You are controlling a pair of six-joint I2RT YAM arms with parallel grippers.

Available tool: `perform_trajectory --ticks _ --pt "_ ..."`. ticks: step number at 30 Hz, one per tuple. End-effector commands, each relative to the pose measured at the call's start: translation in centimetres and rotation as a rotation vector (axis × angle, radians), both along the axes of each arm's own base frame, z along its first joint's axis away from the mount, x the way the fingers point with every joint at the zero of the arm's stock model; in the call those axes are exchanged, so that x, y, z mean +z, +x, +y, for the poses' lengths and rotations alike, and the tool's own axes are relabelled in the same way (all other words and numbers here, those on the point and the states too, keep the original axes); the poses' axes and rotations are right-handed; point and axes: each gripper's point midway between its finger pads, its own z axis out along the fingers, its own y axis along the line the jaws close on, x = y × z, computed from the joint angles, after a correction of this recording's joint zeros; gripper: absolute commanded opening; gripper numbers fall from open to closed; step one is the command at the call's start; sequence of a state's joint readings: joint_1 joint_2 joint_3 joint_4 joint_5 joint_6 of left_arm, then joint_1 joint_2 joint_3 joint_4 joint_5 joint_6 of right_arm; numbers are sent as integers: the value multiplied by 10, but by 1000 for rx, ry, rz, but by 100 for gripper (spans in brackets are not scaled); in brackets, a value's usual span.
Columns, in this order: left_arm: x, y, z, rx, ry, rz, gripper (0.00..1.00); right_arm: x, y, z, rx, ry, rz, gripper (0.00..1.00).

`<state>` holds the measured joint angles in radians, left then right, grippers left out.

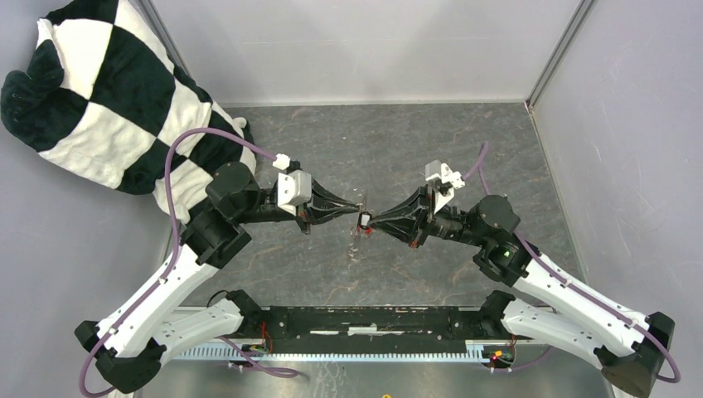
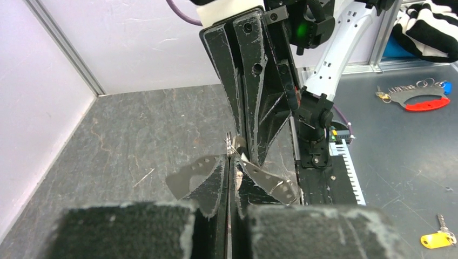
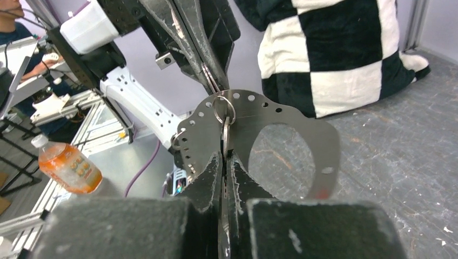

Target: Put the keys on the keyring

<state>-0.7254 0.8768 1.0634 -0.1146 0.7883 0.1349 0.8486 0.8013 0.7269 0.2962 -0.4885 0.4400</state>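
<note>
Top external view gives us the grey counter (image 1: 332, 133), with both arms reaching inward and meeting nose to nose above its middle, so each can work on what the other holds. The left gripper (image 1: 360, 206) is clamped on the upper edge of the keyring (image 3: 318, 145), a flat perforated metal loop. It holds the keyring upright and off the counter, and we judge this presents its row of holes squarely to the other arm. From the right wrist we see a small split ring (image 3: 223, 109) that appears threaded through one of those holes. A thin key (image 3: 225, 135) hangs from it, seen edge-on. The right gripper (image 3: 224, 157) is closed tight on that key just below the split ring, probably to steady it or draw it along. A little black tag (image 1: 363, 220) shows where the grippers meet. We cannot tell whether this key is fully seated, and we see no red-tagged key.
</note>
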Motion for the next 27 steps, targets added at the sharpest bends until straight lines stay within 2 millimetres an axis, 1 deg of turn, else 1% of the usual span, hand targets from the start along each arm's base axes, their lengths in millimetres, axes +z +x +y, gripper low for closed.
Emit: perform_trajectory --ticks 1,3,4,6,7,8,10,12,15,17,19,21,24,27 --pt "20 -4 3 -10 -46 -93 2 -7 -9 5 74 -73 -12 8" --pt "20 -4 3 -11 -47 -95 2 -4 -10 6 86 -101 -28 17" --pt "20 -5 3 -13 -47 -95 2 -1 -9 5 82 -117 -35 25" --pt "20 -6 3 -16 -44 -93 2 10 -3 2 41 -147 -75 37" --pt "19 -7 3 -20 -42 -92 2 19 0 -2 17 -155 -107 41" --pt "19 -7 4 -22 -41 -92 2 25 4 -5 -11 -167 -123 45" --pt "17 -9 4 -32 -37 -88 2 43 8 -10 -52 -160 -180 51" --pt "17 -12 4 -48 -35 -85 2 58 8 -13 -64 -145 -237 52" --pt "17 -17 4 -76 -31 -77 2 72 3 -10 -34 -108 -318 51" --pt "18 -22 4 -98 -29 -77 2 76 -2 -6 6 -92 -354 50" --pt "17 -24 4 -111 -26 -75 2 77 -15 1 100 -77 -390 49" --pt "18 -27 5 -126 -25 -75 2 76 -20 5 151 -79 -408 48" --pt "18 -31 5 -145 -22 -74 2 74 -22 9 187 -86 -417 46" --pt "18 -32 6 -148 -20 -75 2 74 -24 12 208 -79 -413 41"
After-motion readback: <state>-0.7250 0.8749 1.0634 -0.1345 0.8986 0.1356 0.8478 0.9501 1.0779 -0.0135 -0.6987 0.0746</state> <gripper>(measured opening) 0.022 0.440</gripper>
